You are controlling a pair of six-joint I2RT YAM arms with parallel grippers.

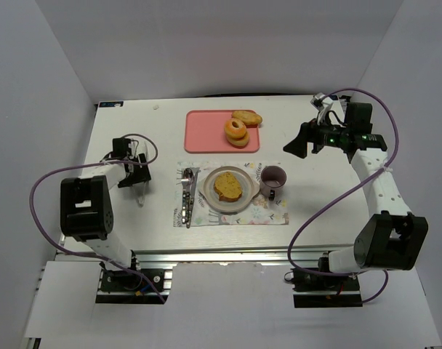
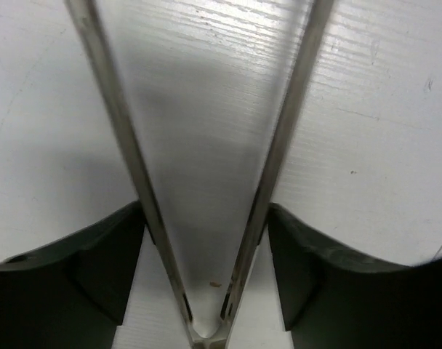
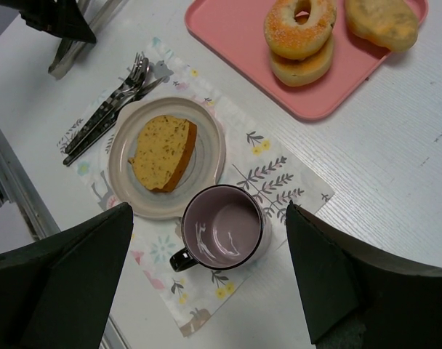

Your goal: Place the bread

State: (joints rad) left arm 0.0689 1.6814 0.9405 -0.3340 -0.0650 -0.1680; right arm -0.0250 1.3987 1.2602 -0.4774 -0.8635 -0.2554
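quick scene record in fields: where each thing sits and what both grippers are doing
bread: on the plate, on the placemat
mug: right of plate, upright, empty
cutlery: left of plate, on placemat
tray: pink, behind placemat, holds two stacked doughnuts and a bun
left gripper: holds tongs, over bare table left of placemat
right gripper: open, empty, right of tray

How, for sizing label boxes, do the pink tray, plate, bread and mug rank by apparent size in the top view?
1. pink tray
2. plate
3. bread and mug: about alike, not ranked
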